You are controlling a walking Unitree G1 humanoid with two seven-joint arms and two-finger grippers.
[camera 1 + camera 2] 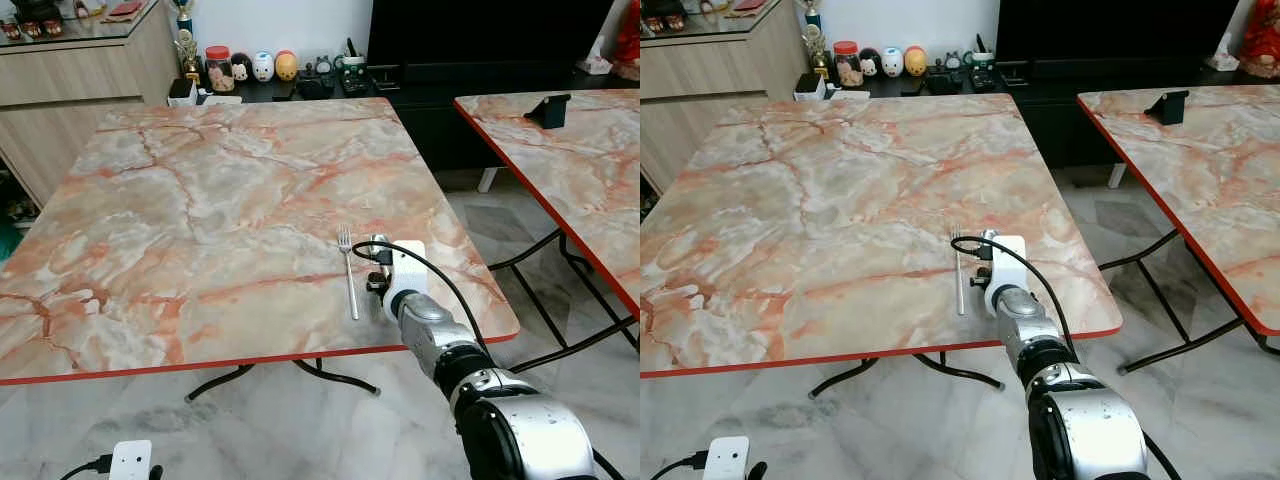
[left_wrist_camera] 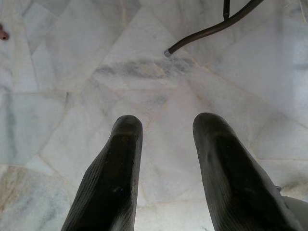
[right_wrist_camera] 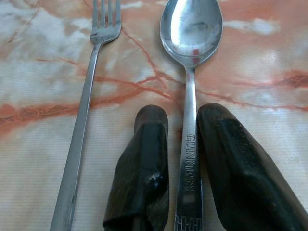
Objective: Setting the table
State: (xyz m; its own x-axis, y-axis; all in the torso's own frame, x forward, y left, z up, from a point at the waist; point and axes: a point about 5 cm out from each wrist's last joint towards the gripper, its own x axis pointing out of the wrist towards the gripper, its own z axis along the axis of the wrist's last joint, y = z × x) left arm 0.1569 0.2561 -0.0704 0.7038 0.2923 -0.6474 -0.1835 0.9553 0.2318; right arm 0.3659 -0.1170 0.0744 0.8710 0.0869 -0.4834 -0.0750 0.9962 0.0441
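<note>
The left pincer hung low at about seven o'clock of the head views, below the surface edge; its wrist camera showed its two black fingers spread apart with nothing between them, pointing down at the pale marble floor, where a dark table leg curved in.

The marble-patterned surface with its red edge lay ahead. On it, toward five o'clock and near the front edge, a fork lay flat with its tines pointing to twelve o'clock. Just beside it, on its three o'clock side, lay a spoon, parallel to the fork and not touching it, bowl up and also pointing to twelve. Its handle carried the stamped word GUINNESS.

The right pincer reached over the front edge at five o'clock, its silver arm trailing a black cable. Its fingers sat close on either side of the spoon handle, narrowly parted; whether they pressed on the handle or merely flanked it could not be told.

At two o'clock stood a second surface, bearing a small dark stand. At twelve o'clock, a low shelf held jars and figurines.
</note>
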